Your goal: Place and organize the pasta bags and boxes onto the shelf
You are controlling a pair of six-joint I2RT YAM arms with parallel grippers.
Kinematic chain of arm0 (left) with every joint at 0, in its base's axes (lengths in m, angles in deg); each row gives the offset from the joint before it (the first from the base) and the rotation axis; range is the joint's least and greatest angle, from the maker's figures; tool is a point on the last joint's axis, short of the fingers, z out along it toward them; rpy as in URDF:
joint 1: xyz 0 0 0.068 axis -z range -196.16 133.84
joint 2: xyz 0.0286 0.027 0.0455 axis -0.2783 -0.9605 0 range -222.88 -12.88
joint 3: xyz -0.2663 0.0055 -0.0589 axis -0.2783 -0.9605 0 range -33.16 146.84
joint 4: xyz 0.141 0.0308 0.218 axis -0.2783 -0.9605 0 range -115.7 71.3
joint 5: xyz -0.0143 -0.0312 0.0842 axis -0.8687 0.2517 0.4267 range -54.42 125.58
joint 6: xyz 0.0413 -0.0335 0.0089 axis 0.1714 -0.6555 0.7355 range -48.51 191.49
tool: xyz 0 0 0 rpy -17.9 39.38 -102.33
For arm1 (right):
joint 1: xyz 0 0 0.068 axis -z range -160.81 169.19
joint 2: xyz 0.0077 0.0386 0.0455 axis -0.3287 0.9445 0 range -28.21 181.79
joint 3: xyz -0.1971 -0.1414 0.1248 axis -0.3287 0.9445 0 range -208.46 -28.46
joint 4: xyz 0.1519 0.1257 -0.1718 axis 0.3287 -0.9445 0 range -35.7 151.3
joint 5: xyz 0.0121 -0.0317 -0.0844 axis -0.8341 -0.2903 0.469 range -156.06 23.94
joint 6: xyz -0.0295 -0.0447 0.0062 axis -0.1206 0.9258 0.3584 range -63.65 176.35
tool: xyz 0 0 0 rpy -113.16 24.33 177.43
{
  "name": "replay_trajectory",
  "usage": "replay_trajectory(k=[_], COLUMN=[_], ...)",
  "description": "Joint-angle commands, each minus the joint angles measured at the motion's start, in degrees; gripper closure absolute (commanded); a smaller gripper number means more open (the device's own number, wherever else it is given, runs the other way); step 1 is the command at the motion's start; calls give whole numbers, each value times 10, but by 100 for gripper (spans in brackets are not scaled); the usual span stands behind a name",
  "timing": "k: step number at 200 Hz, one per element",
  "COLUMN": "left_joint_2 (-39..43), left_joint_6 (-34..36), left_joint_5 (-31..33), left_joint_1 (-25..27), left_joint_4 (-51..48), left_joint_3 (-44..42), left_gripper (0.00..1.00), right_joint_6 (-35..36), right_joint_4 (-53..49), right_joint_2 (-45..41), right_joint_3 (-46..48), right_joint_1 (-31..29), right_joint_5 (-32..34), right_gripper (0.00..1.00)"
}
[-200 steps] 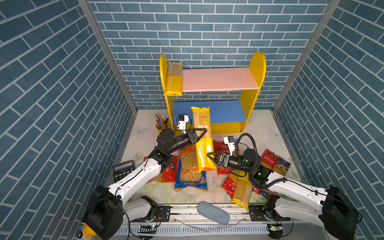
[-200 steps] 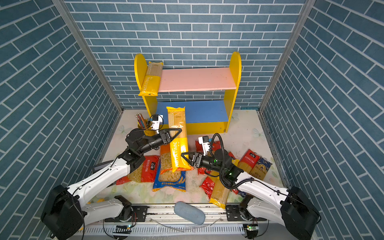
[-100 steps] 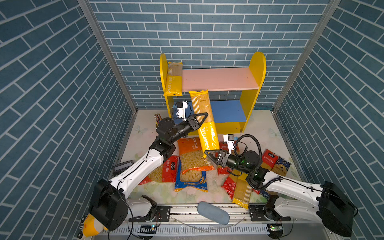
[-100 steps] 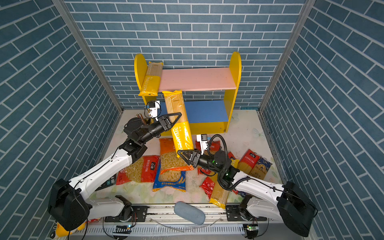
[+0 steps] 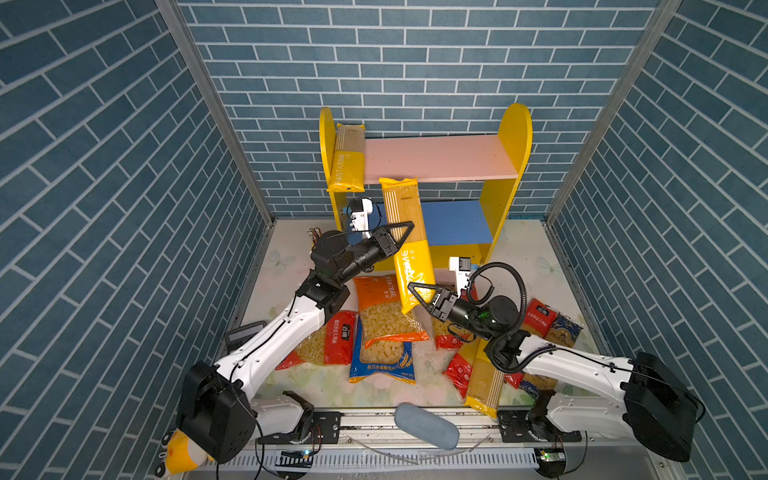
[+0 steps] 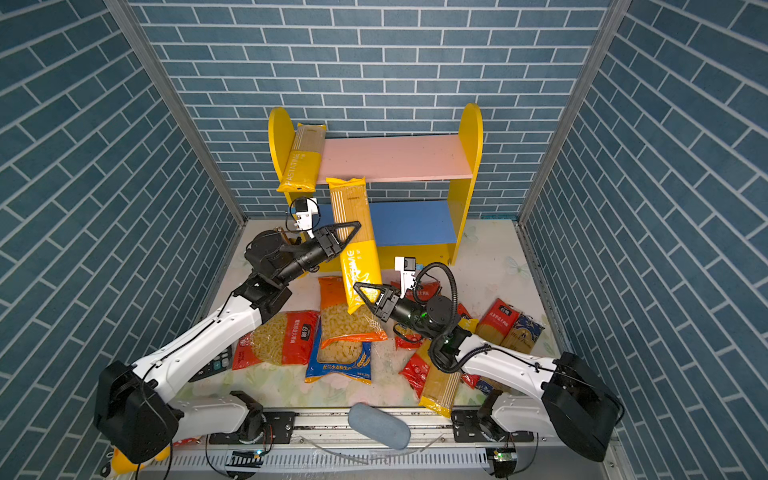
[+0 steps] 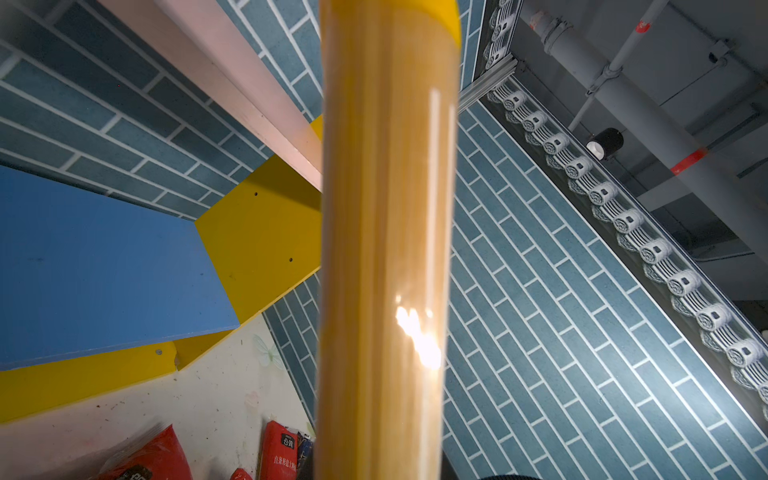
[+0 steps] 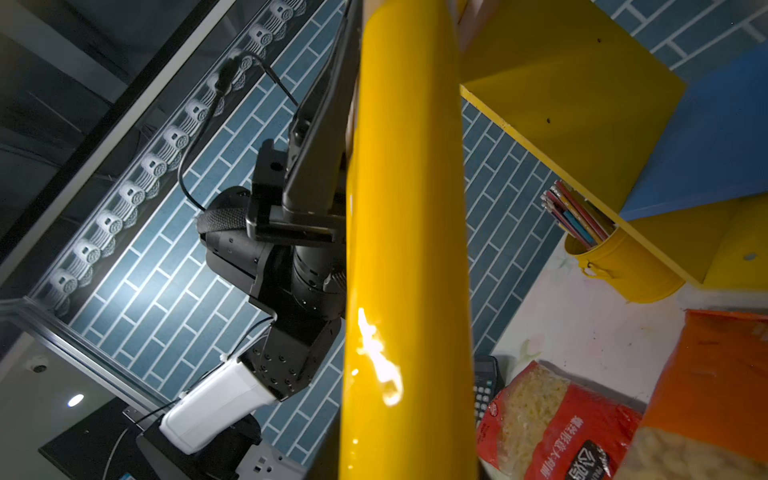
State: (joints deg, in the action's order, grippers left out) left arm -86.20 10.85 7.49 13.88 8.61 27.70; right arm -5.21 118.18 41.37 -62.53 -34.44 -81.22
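the shelf (image 5: 513, 137) stood against the back brick wall, with yellow round-topped side panels, a pink upper board (image 5: 440, 160) and a blue lower board (image 5: 453, 222). both boards were bare except for a second yellow pack (image 5: 347, 162), which stood tilted on the pink board's left end, leaning on the side panel with its lower end hanging past the front edge. in front of the shelf a long yellow pack (image 5: 409, 249) was off the table, nearly upright and leaning a little. its clear upper half showed pale spaghetti strands, its lower half was solid yellow with white lettering, and its top end reached just under the pink board's front edge. below it on the pale floral table lay an orange macaroni bag (image 5: 384, 311) overlapping a blue bag (image 5: 380, 365), with a red macaroni bag (image 5: 332, 340) beside them. further right lay red narrow packs (image 5: 538, 318), a dark-blue pack (image 5: 563, 330) and another yellow spaghetti pack (image 5: 484, 382) at the front edge. the left gripper (image 5: 405, 228) straddled the long yellow pack at mid-length, but i could not tell whether it was pressing or slack. the right gripper (image 5: 417, 291) was clamped on the pack's lower yellow end. a yellow pencil cup (image 8: 619, 266) stood beside the shelf's left panel.
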Motion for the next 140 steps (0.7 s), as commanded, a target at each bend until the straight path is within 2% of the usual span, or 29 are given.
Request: replay_trajectory(k=[1, 49, 75, 101, 140], left_joint_2=[13, -9, 18, 61, 160], left_joint_6=[16, 20, 51, 118, 233], left_joint_5=[-16, -39, -37, -17, 90], left_joint_1=[-2, -47, -68, -75, -77], left_joint_4=[12, -90, -129, -228, -431], left_joint_3=[67, 154, 147, 139, 87], left_gripper=[63, 34, 28, 25, 25], right_joint_6=[20, -2, -20, -48, -81], right_joint_4=[42, 2, -55, -131, -266], right_joint_2=[1, 24, 54, 113, 213], right_joint_3=[-59, -158, -247, -360, -541], right_joint_1=[-1, 38, 66, 85, 94], right_joint_5=[6, 8, 11, 20, 30], right_gripper=[81, 89, 95, 100, 100])
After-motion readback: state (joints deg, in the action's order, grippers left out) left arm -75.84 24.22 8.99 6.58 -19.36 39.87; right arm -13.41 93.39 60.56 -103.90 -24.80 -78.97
